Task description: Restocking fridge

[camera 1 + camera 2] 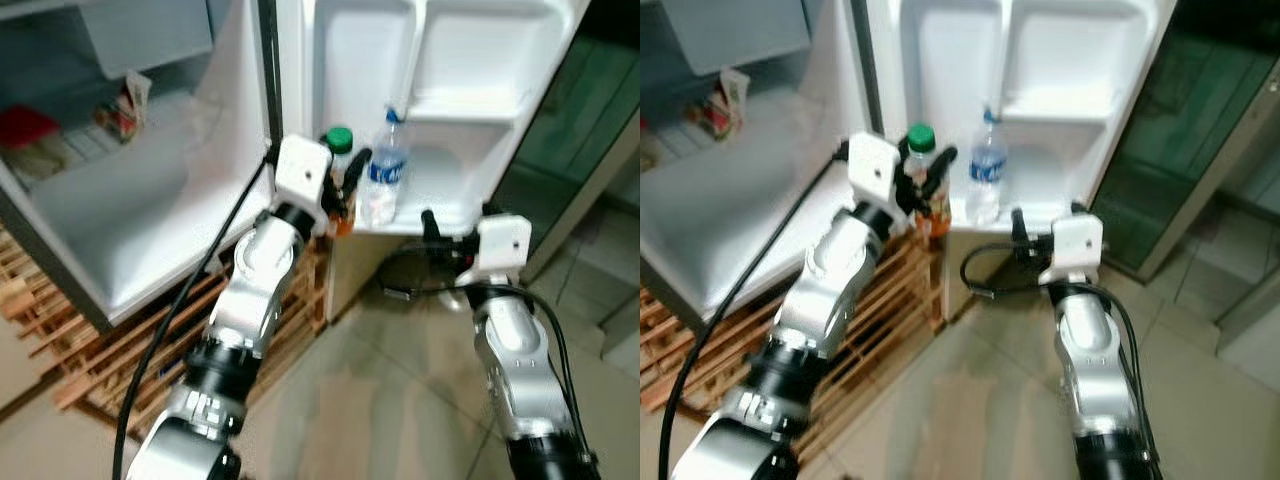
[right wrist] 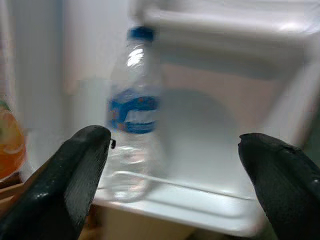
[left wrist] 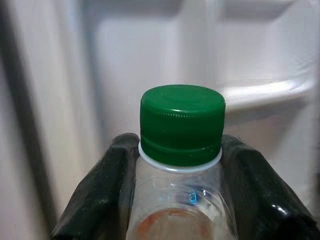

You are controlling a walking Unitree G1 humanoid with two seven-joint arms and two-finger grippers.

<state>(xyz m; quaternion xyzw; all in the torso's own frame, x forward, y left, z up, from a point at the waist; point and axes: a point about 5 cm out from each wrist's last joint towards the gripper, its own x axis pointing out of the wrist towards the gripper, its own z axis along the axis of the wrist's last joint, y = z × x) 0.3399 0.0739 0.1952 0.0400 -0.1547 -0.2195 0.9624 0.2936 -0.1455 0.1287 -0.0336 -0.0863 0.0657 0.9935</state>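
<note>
The left gripper (image 1: 345,190) was clamped just under the cap of a green-capped bottle (image 3: 181,150) of orange drink, held upright at the centre of the left eye view, just beside the water bottle (image 1: 383,170) already standing on the lower shelf (image 1: 1040,190) of the open fridge door. To set it down well, the bottle would best be kept vertical, carried over the shelf's front rail into the free space beside the water bottle without knocking it, and released only once its base was seated. The right gripper (image 2: 170,165) was spread wide and empty before the same shelf, lower right of centre.
</note>
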